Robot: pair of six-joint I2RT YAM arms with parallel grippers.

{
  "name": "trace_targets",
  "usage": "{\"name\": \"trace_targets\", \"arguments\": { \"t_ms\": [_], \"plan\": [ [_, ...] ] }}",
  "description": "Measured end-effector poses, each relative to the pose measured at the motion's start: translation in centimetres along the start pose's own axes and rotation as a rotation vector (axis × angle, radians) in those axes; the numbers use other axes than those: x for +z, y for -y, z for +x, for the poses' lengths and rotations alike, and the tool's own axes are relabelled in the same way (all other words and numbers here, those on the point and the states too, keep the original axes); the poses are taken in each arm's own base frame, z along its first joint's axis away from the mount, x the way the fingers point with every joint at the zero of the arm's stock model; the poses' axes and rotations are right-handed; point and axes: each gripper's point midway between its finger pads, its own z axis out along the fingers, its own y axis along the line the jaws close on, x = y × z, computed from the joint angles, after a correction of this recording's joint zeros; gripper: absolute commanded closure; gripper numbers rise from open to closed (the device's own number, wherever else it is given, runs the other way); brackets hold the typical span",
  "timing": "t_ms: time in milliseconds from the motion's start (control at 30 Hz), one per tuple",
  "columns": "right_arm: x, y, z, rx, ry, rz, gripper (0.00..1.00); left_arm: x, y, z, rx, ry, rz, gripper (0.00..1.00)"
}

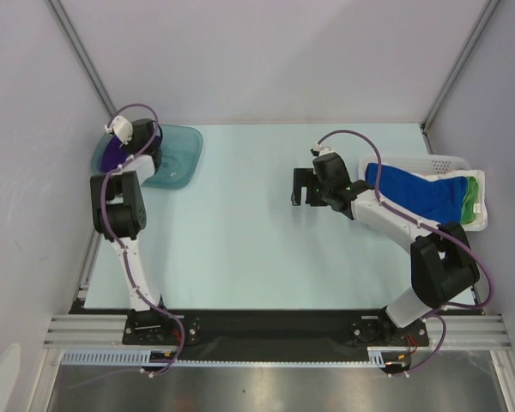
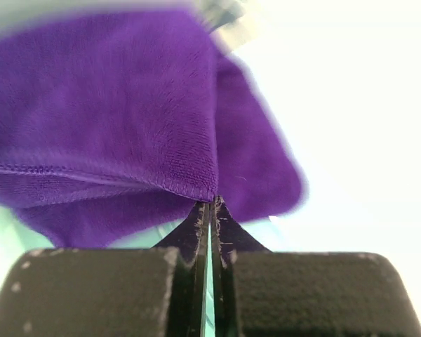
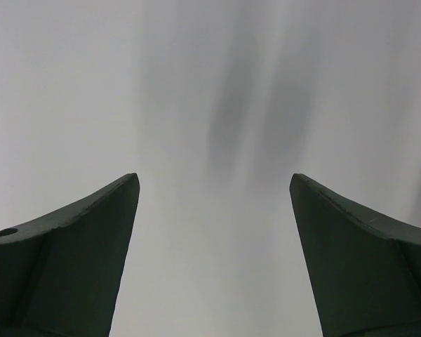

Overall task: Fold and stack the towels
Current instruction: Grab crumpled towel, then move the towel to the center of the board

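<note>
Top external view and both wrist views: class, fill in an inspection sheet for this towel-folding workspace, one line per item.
Surface: pale green table, flat and unmarked.
Job's things: purple towel on the teal tray, far left; blue towel and green towel in the white basket, right.
Clutter: nothing seen.
Grippers: left gripper shut on the purple towel's hem; right gripper open, holding nothing, above the table.
Cables: purple cables looped along both arms.
Surroundings: white walls; metal rail at the near edge.
</note>
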Motion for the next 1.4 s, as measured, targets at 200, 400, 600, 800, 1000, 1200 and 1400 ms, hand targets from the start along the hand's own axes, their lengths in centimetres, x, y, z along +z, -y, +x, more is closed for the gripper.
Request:
{"name": "trace_targets", "arguments": {
  "t_ms": [200,400,600,800,1000,1200,1400],
  "plan": [
    [0.0,-0.2,-0.4,0.001,0.007,-0.003,0.07,-7.3,3.8,-4.5,-0.053,0.149,0.194,1.0],
    [0.0,-0.2,-0.3,0.0,0.005,-0.005,0.07,-13.5,5.8,-7.6,-0.102,0.276,0.343,1.0],
    [0.0,-0.4,-0.2,0.0,0.0,-0.015,0.07,-18.3,6.8,-9.1,-0.087,0.37,0.429,1.0],
    [0.5,-0.5,0.2,-0.001,-0.015,-0.024,0.07,-24.4,8.0,-11.4,-0.116,0.466,0.523,1.0],
    [0.6,-0.6,0.1,-0.008,-0.009,-0.032,0.08,-31.3,9.1,-14.4,-0.139,0.568,0.629,1.0],
    [0.2,-0.8,-0.9,-0.013,0.028,-0.036,0.08,-40.2,11.8,-18.8,-0.154,0.635,0.784,1.0],
    [-1.5,-0.8,-3.0,0.009,0.118,-0.031,0.08,-54.1,16.1,-17.4,-0.112,0.561,1.085,1.0]
  ]
}}
